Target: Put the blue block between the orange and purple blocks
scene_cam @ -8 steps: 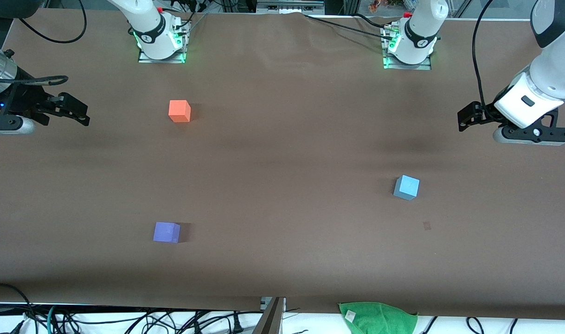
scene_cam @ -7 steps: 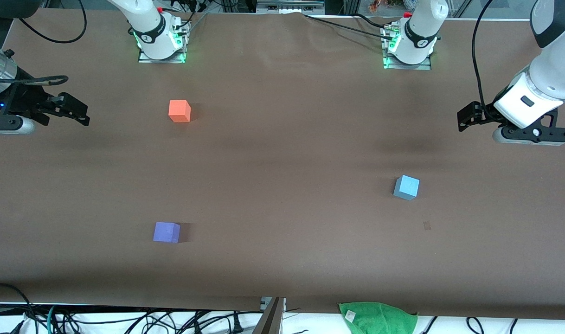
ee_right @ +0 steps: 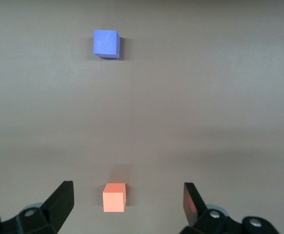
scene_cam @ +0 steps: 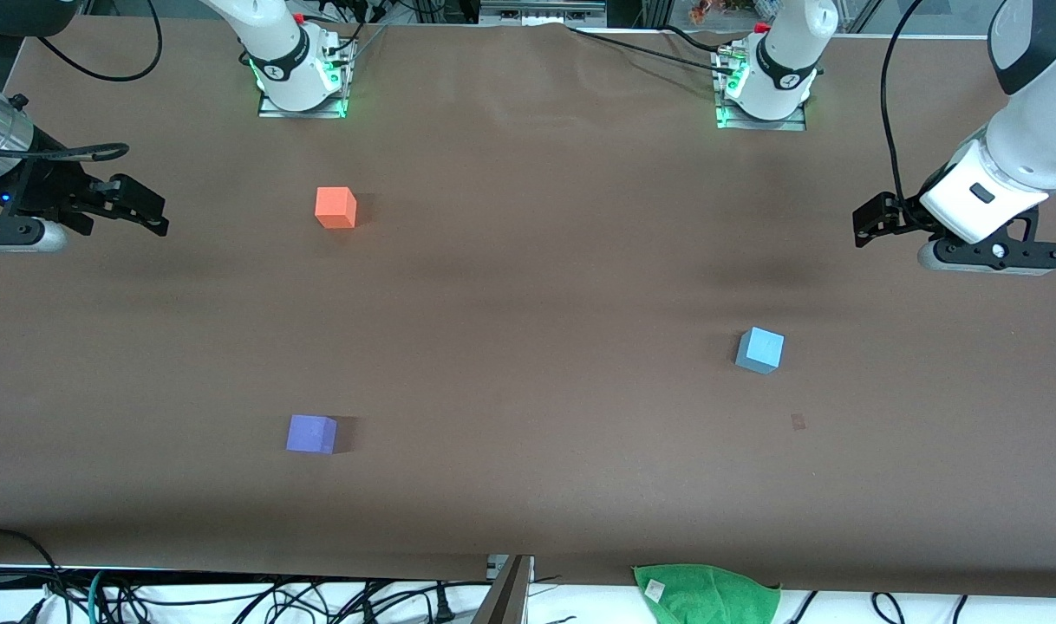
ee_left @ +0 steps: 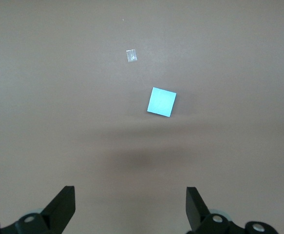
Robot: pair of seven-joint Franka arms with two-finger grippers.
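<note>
- Hovering over the table's left-arm end, the left gripper (scene_cam: pixel 870 224) spreads its jaws wide, empty.
- Blue block (scene_cam: pixel 759 350) sits alone; orange block (scene_cam: pixel 335 208) and purple block (scene_cam: pixel 311 434) lie well apart.
- Right gripper (scene_cam: pixel 142 211) waits, jaws apart too.

Brown table (scene_cam: pixel 528 286) with three cubes (scene_cam: pixel 759 350)

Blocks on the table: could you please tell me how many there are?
3. The orange block lies toward the right arm's end; the purple block nearer the front camera than it; the blue block toward the left arm's end. None seem hidden.
</note>
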